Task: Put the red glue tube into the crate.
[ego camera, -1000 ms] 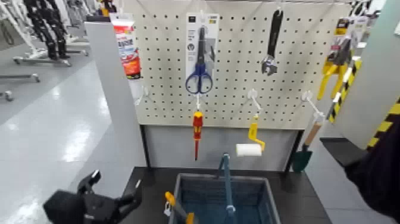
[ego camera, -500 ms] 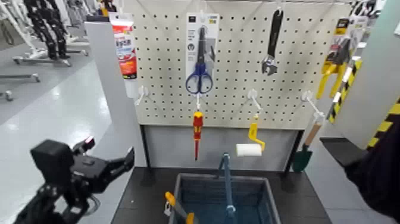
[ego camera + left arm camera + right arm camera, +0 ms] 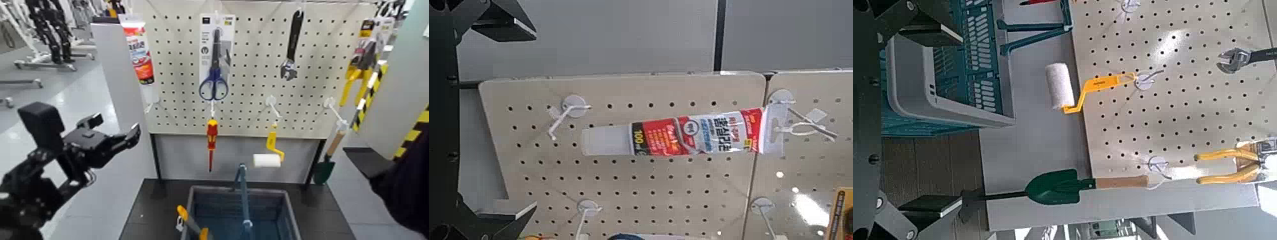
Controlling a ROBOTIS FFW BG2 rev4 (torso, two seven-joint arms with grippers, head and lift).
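Note:
The red glue tube (image 3: 139, 54) hangs from a hook at the upper left of the white pegboard. It also shows in the left wrist view (image 3: 689, 135), lying across the picture. My left gripper (image 3: 116, 126) is open and empty. It is raised at the left, below and in front of the tube and apart from it. The crate (image 3: 191, 203) stands on the dark shelf below the board, its blue handle (image 3: 242, 191) upright. My right gripper (image 3: 948, 120) is open beside the crate (image 3: 923, 90). In the head view both dark arms show.
Scissors pack (image 3: 214, 57), red-and-yellow screwdriver (image 3: 211, 140), wrench (image 3: 292, 45), paint roller (image 3: 268, 158), trowel (image 3: 327, 163) and yellow pliers (image 3: 357, 70) hang on the board. An orange-handled tool (image 3: 189, 223) lies in the crate. A grey-white post (image 3: 124, 121) stands beside the tube.
My left arm has risen from the lower left corner and reached up toward the pegboard, gripper staying open. The glue tube has swung slightly on its hook.

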